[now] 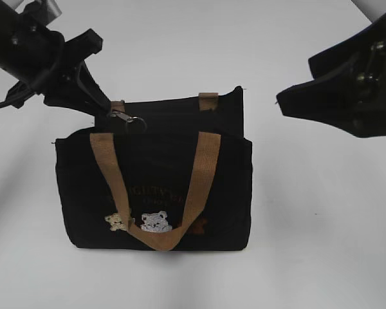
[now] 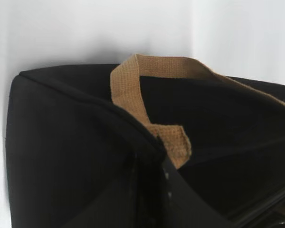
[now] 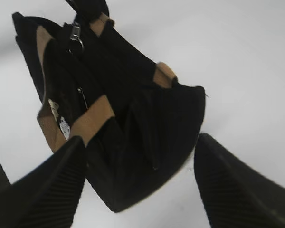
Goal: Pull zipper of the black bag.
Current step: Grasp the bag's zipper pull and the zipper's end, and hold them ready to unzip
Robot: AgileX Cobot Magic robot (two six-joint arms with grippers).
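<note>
The black bag (image 1: pixel 156 183) stands upright mid-table, tan handles and bear patches facing front. The zipper (image 1: pixel 130 120), a small silver tab with a ring, lies free at the left end of the bag's top; it also shows in the right wrist view (image 3: pixel 76 34). My left gripper (image 1: pixel 104 108) reaches down to the bag's top left corner, just left of the zipper. In the left wrist view its fingers (image 2: pixel 152 190) are closed on the bag's (image 2: pixel 61 142) top edge. My right gripper (image 1: pixel 291 103) hovers to the right of the bag, open and empty (image 3: pixel 141 142), facing the bag's end (image 3: pixel 147 118).
The bag stands on a plain white table (image 1: pixel 321 244). The rear tan handle (image 2: pixel 128 85) lies folded over the bag's top beside the left fingers. No other objects show.
</note>
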